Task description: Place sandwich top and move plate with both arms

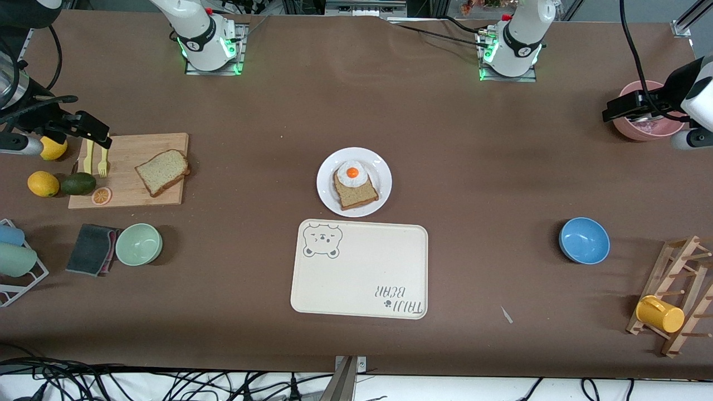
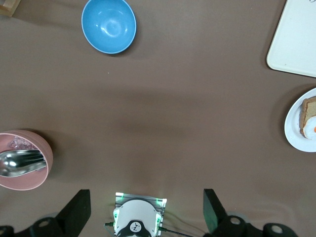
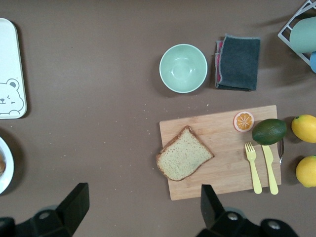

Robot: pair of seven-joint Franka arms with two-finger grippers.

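The sandwich top [image 1: 162, 171], a plain tan slice, lies on a wooden cutting board [image 1: 125, 192] toward the right arm's end of the table; it also shows in the right wrist view [image 3: 183, 160]. The white plate [image 1: 328, 192] sits mid-table and bears a bread slice with a fried egg [image 1: 354, 184]. My right gripper [image 1: 89, 131] hangs open and empty in the air by the board; its own view [image 3: 143, 193] shows it over bare table beside the board. My left gripper [image 1: 629, 107] hangs open and empty by the pink bowl [image 1: 646, 129]; its own view [image 2: 146, 196] shows it wide open.
A cream bear tray [image 1: 359, 278] lies just nearer the camera than the plate. A blue bowl [image 1: 584, 240] and a wooden rack with a yellow cup [image 1: 660, 313] are at the left arm's end. A green bowl [image 1: 138, 244], cloth, lemons and avocado [image 1: 78, 183] surround the board.
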